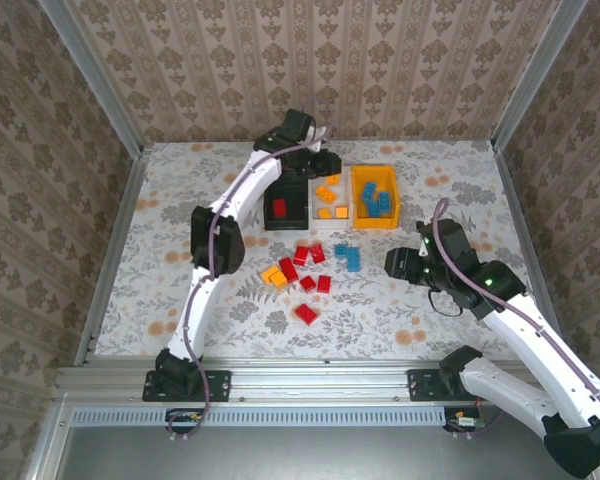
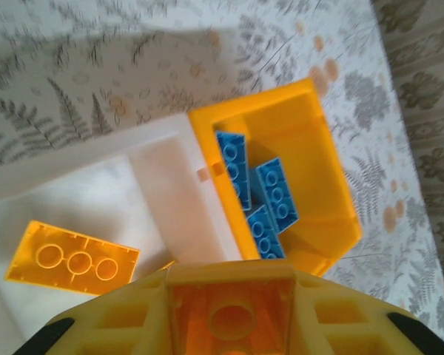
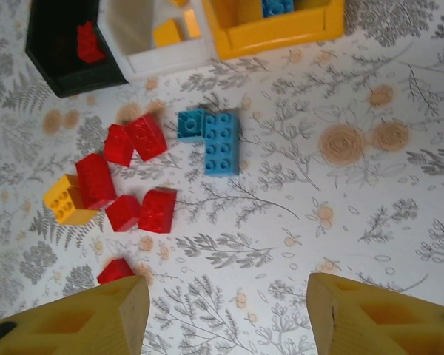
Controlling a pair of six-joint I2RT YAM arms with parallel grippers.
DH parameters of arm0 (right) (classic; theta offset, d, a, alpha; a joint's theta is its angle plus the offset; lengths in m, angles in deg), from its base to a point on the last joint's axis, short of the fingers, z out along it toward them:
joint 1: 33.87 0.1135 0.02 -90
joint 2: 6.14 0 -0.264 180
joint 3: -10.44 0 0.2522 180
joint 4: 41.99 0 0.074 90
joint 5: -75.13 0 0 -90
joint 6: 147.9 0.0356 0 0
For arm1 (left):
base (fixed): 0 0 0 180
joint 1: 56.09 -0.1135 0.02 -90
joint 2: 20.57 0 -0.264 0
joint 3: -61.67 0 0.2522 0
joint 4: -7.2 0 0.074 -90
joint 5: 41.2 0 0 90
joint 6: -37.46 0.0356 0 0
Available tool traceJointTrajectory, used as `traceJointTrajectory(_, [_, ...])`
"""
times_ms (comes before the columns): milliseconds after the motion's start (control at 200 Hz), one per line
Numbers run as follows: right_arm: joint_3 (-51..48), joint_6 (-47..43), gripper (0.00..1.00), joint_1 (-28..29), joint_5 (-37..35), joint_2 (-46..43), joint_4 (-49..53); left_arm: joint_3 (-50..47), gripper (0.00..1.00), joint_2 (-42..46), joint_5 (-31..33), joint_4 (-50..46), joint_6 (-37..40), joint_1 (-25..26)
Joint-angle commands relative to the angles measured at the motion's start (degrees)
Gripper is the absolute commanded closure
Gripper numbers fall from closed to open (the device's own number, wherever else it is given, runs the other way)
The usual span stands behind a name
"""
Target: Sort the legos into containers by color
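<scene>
Hovering over white plastic bin (image 2: 163, 170), left jaws clamp an orange-yellow plastic brick (image 2: 229, 314). Blue plastic bricks (image 2: 263, 196) lie in orange-yellow plastic bin (image 2: 318, 185). Loose red, yellow, blue bricks (image 3: 144, 137) on floral bench (image 3: 355, 207); right jaws half-open, empty, just right of them

Table cover (image 1: 170, 215): pale sheet printed with grey fern leaves, sprigs and round orange blossoms; lies flat across whole work area.
Wallpaper (image 1: 320, 60): on back wall and both side walls; beige, vertical bands of damask motifs alternating with narrow ornamental stripes.
Rear-left corner post (image 1: 92, 75): aluminium, slants up out of overhead view.
Rear-right corner post (image 1: 536, 75): same make, mirrored.
Left side rail (image 1: 108, 265): aluminium, runs along left table edge.
Front rail (image 1: 320, 385): slotted aluminium, spans near edge.
Grey panel (image 1: 280, 455): below front rail, plain.
</scene>
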Motion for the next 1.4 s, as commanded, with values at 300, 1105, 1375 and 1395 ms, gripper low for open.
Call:
traceJointTrajectory(300, [-1.9, 1.5, 0.40, -0.6, 0.8, 1.9, -1.2, 1.5, 0.42, -0.1, 3.4, -6.8, 1.5, -0.6])
traceJointTrajectory(1105, [12.0, -6.3, 0.33, 6.2, -0.5, 39.6, -5.5, -73.9, 0.23, 60.7, 11.2, 7.0, 8.0, -3.7])
traceJointTrajectory(1375, [20.3, -9.4, 0.33, 6.7, -3.5, 55.2, -5.1, -90.9, 0.20, 75.7, 9.5, 7.6, 6.7, -10.0])
traceJointTrajectory(1395, [20.8, -9.5, 0.33, 6.7, -3.7, 55.9, -5.1, -91.5, 0.19, 76.4, 9.5, 7.5, 6.7, -10.2])
